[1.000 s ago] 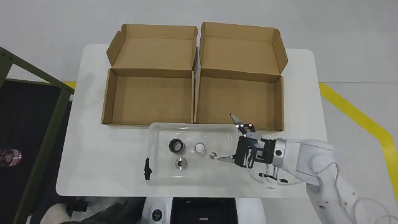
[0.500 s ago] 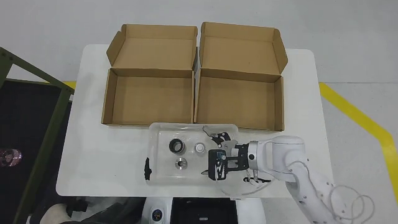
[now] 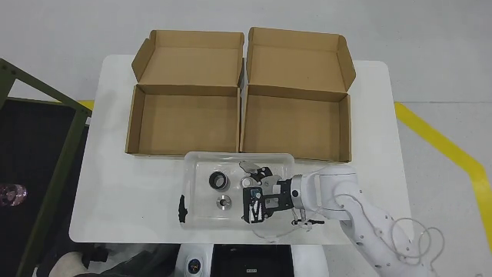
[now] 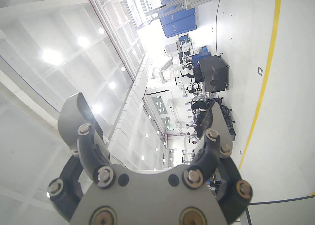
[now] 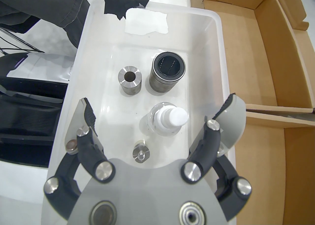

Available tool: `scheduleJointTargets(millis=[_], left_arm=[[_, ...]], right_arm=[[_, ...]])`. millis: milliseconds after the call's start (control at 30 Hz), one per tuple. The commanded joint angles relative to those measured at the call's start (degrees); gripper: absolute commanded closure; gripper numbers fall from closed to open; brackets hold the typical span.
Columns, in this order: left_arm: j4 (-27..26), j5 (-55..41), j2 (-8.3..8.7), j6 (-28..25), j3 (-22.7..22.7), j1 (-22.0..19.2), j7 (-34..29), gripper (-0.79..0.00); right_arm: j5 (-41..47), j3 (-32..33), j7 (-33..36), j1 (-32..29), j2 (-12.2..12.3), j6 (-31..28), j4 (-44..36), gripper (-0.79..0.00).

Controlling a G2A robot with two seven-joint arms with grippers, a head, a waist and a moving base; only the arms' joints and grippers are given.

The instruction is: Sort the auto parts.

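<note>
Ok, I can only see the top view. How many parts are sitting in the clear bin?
Observer: Four, by the right wrist view: a steel bushing, a black-cored bearing, a white-capped clear piece and a small metal stud.
Operator: Is the claw holding one?
Observer: No. The right gripper is open and empty above the clear bin.
Operator: Where's the other claw?
Observer: The left gripper is open and points out across the room.
</note>
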Motion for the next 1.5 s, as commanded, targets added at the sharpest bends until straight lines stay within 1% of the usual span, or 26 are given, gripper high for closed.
scheduleJointTargets(millis=[0,67,133,167,200,333,367,400,500,567,633,733,833,867,1167,1467], left_arm=[[0.0,0.0,0.00,0.0,0.0,0.0,0.0,-0.785],[0.0,0.0,0.00,0.0,0.0,0.0,0.0,-0.785],[0.0,0.0,0.00,0.0,0.0,0.0,0.0,-0.785],[0.0,0.0,0.00,0.0,0.0,0.0,0.0,-0.785],[0.0,0.0,0.00,0.0,0.0,0.0,0.0,-0.785],[0.0,0.0,0.00,0.0,0.0,0.0,0.0,-0.785],[0.0,0.0,0.00,0.0,0.0,0.0,0.0,-0.785],[0.0,0.0,0.00,0.0,0.0,0.0,0.0,-0.785],[0.0,0.0,0.00,0.0,0.0,0.0,0.0,-0.785],[0.0,0.0,0.00,0.0,0.0,0.0,0.0,-0.785],[0.0,0.0,0.00,0.0,0.0,0.0,0.0,-0.785],[0.0,0.0,0.00,0.0,0.0,0.0,0.0,-0.785],[0.0,0.0,0.00,0.0,0.0,0.0,0.0,-0.785],[0.0,0.0,0.00,0.0,0.0,0.0,0.0,-0.785],[0.0,0.0,0.00,0.0,0.0,0.0,0.0,-0.785],[0.0,0.0,0.00,0.0,0.0,0.0,0.0,-0.785]], right_arm=[[0.0,-0.4,0.5,0.5,0.0,0.3,0.6,-0.785],[-0.1,-0.7,0.8,1.0,0.0,0.9,1.2,-0.785],[-0.2,-1.1,1.1,1.4,-0.1,1.3,1.7,-0.702],[-0.2,-1.4,1.2,1.6,-0.1,1.5,2.1,-0.690],[-0.3,-1.6,1.4,1.9,-0.1,1.6,2.4,-0.659],[-0.3,-2.5,1.9,2.7,-0.2,2.3,3.3,-0.505],[-0.4,-2.6,2.1,2.9,-0.2,2.6,3.6,-0.416],[-0.4,-2.8,2.2,3.1,-0.2,2.8,3.8,-0.379],[-0.7,-3.3,2.7,3.6,-0.2,3.4,4.4,-0.332],[-0.7,-3.6,2.7,3.8,-0.3,3.6,4.8,-0.317],[-0.8,-3.9,2.7,4.0,-0.3,3.7,5.2,-0.274],[0.4,-4.2,1.5,4.2,-0.3,3.3,6.0,-0.169],[0.6,-4.5,0.7,4.4,-0.2,3.2,6.4,-0.022],[0.6,-4.6,0.3,4.4,-0.2,3.2,6.3,0.000],[0.7,-3.9,-3.8,4.0,0.2,2.6,4.1,0.000],[2.0,-0.3,-9.4,2.7,1.2,1.2,-0.4,0.000]])
